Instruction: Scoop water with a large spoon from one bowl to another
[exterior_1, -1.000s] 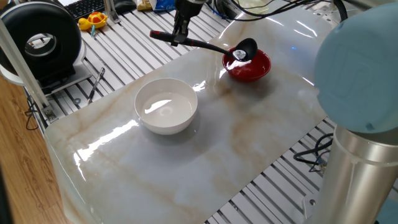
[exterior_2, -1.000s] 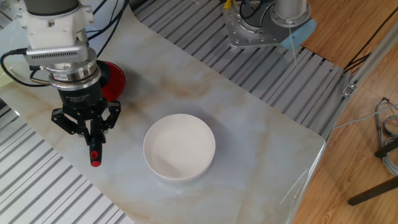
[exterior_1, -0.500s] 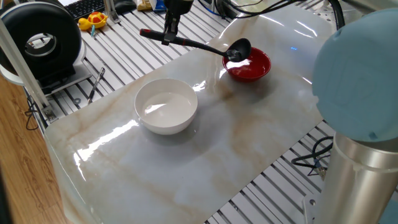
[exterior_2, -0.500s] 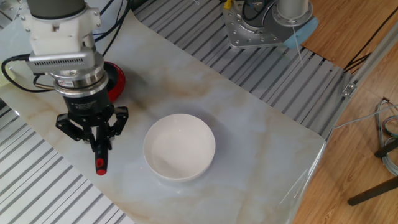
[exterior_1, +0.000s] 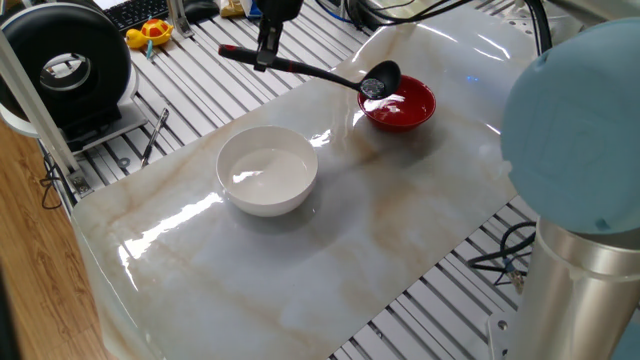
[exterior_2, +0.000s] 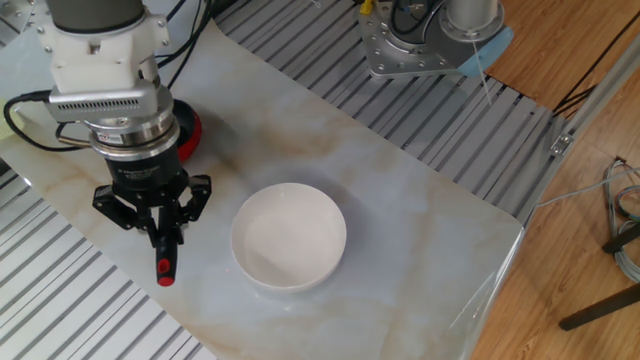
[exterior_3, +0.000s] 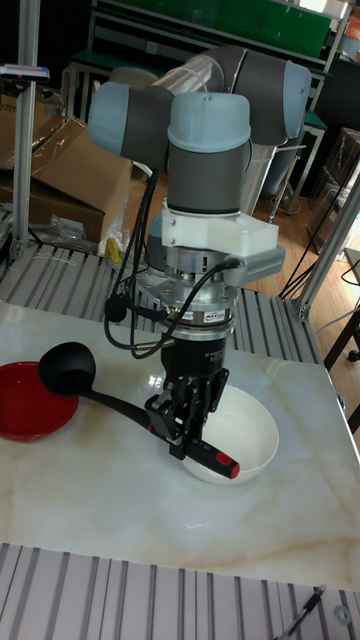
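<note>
My gripper (exterior_1: 267, 45) is shut on the thin handle of the large spoon, a black ladle. Its scoop (exterior_1: 380, 78) hangs just above the left rim of the small red bowl (exterior_1: 408, 105). A bright sheen in the scoop may be water; I cannot tell for sure. The handle's red end (exterior_2: 164, 270) sticks out below the gripper (exterior_2: 165, 232). The white bowl (exterior_1: 267, 170) stands apart, mid-table, with a glossy inside. In the tall fixed view the scoop (exterior_3: 67, 368) floats over the red bowl (exterior_3: 25, 410), and the gripper (exterior_3: 190, 420) is in front of the white bowl (exterior_3: 255, 440).
A black round device (exterior_1: 65, 70) and a yellow toy (exterior_1: 150, 33) sit at the back left on the slatted metal bench. The arm's wide base (exterior_1: 590, 150) fills the right foreground. A metal mount (exterior_2: 420, 40) stands beyond the marble sheet.
The gripper has carried the ladle up and to the left, towards the white bowl. The scoop has moved left above the red bowl and now sits over its left rim.
</note>
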